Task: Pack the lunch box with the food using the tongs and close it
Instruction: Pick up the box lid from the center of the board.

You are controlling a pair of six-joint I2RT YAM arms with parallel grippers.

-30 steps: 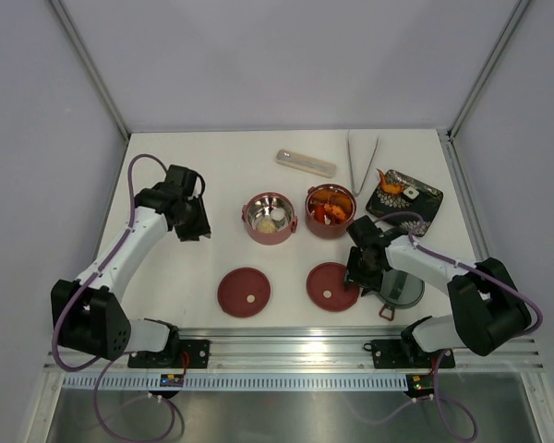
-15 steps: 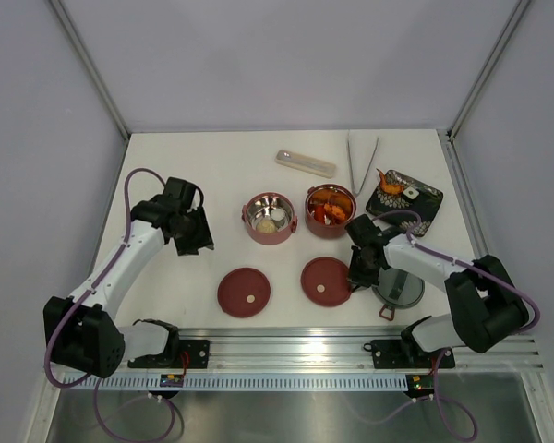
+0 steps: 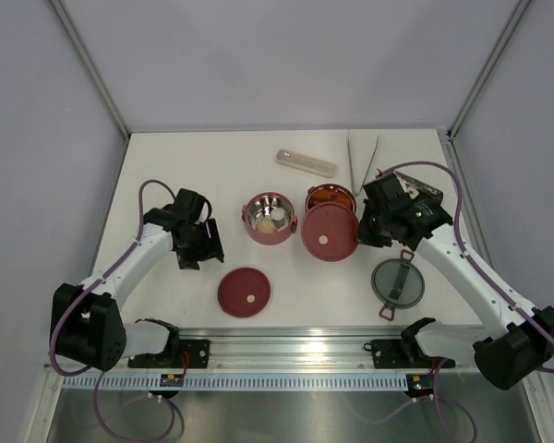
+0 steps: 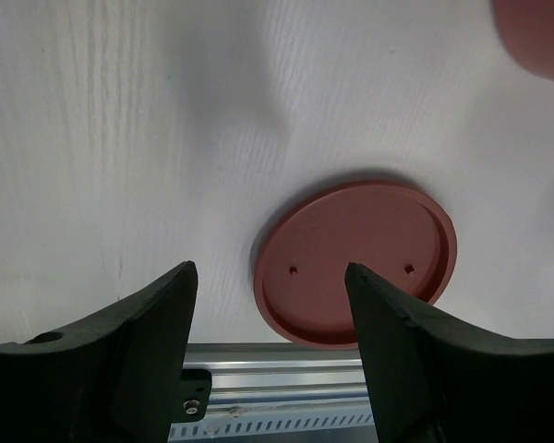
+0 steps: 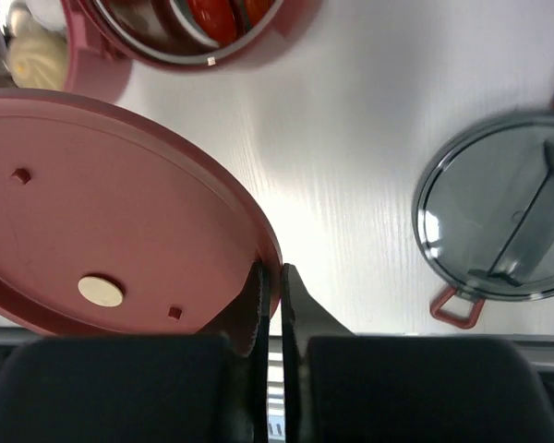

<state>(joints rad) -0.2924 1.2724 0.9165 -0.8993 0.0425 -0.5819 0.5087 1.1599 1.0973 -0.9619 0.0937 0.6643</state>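
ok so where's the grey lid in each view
top external: the grey lid lies flat at the lower right.
left wrist: not in it.
right wrist: at the right edge, partly cut off.
shared landmark: the maroon lid pinched in the right gripper, to the grey lid's left in both of those views.

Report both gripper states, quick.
Left gripper: open, holding nothing.
Right gripper: shut on the edge of a maroon disc lid.
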